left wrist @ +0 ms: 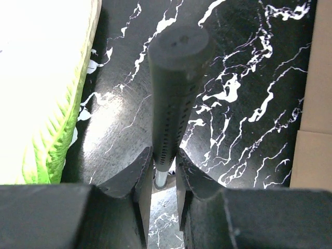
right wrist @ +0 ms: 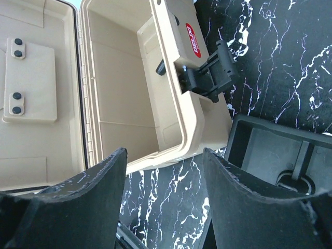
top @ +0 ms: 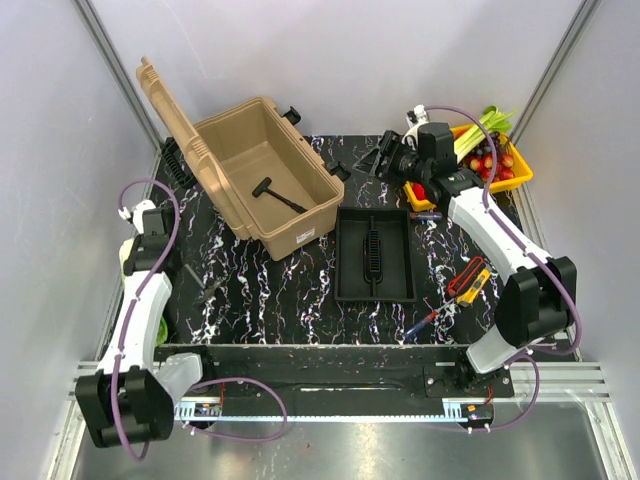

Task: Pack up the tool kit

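The tan toolbox [top: 265,180] stands open at the back left with its ribbed lid [top: 165,105] raised, and a black hammer [top: 278,195] lies inside. The black inner tray [top: 375,255] sits on the mat beside it. My left gripper [top: 182,268] is shut on a black-handled tool [left wrist: 174,88] with a metal shaft, low over the mat. My right gripper [top: 385,160] is open and empty above the mat, between the toolbox [right wrist: 129,104] with its black latch [right wrist: 210,72] and the tray [right wrist: 275,150]; in the right wrist view it [right wrist: 163,202] holds nothing.
A red-handled tool, a yellow tool and a blue-handled screwdriver [top: 430,320] lie at the front right. A yellow tray of vegetables [top: 485,160] stands at the back right. A green and white object [left wrist: 46,104] lies by the left arm.
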Controlling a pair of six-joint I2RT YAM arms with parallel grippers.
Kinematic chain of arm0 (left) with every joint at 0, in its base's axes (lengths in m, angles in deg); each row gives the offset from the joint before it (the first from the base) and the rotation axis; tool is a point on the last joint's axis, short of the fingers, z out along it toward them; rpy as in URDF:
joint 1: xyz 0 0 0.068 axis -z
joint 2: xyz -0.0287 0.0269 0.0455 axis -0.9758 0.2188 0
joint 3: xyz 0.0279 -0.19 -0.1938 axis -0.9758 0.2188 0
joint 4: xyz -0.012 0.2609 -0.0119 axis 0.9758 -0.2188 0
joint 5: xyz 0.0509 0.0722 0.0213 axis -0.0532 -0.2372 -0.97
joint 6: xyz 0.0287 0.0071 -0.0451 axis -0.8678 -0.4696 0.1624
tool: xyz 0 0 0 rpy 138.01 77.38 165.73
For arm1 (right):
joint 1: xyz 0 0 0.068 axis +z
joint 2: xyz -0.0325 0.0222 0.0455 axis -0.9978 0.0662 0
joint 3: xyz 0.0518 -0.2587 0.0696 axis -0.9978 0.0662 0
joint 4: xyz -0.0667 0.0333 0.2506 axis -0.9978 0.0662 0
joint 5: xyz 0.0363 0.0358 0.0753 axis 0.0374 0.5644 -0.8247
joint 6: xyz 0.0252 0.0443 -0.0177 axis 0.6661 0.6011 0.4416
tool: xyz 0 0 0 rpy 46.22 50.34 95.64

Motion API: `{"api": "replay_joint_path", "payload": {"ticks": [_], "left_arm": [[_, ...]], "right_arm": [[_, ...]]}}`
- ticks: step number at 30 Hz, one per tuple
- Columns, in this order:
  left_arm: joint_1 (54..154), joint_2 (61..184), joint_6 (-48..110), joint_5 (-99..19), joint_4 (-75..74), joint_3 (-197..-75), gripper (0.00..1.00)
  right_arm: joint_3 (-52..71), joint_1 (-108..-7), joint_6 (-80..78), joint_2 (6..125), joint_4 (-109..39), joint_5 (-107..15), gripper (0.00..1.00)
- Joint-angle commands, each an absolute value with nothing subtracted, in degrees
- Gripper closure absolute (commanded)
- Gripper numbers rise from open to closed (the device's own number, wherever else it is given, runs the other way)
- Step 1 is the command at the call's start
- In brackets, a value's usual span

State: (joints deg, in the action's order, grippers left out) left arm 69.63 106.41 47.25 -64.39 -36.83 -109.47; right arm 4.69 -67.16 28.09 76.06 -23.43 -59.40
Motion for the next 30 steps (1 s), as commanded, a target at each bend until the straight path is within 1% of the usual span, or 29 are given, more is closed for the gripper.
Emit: {"api": "replay_joint_path", "payload": {"ticks": [1,6,12,18,23,30], "left_arm": [[73.8,101.8,48.3,-72.7,-34.5,-108.8,1.00],[76.5,97.1,48.5,-75.4,-34.8,-107.5,1.00],[77.1,92.6,48.1,-73.6,-35.5,-106.8,1.00],[79.5,89.6,44.3,-69.8,-34.9,-108.4,1.00],[79.9,88.0,39.2,-63.8,-34.3,-111.9,1.00],[79.9,86.3,30.3,-60.6,-32.5,-115.2,1.00]], "right_arm": [[6.7,-67.4,27.2,71.0,-26.7,-61.3,0.34],[10.2,-67.4,27.0,68.2,-27.4,-61.6,0.34],[14.2,-67.4,26.2,65.2,-29.3,-64.8,0.33],[13.9,-67.5,26.8,63.7,-28.5,-67.0,0.33],[12.5,-67.4,25.7,63.3,-26.6,-65.2,0.32],[10.3,-67.4,25.8,64.3,-26.2,-64.2,0.32]]}}
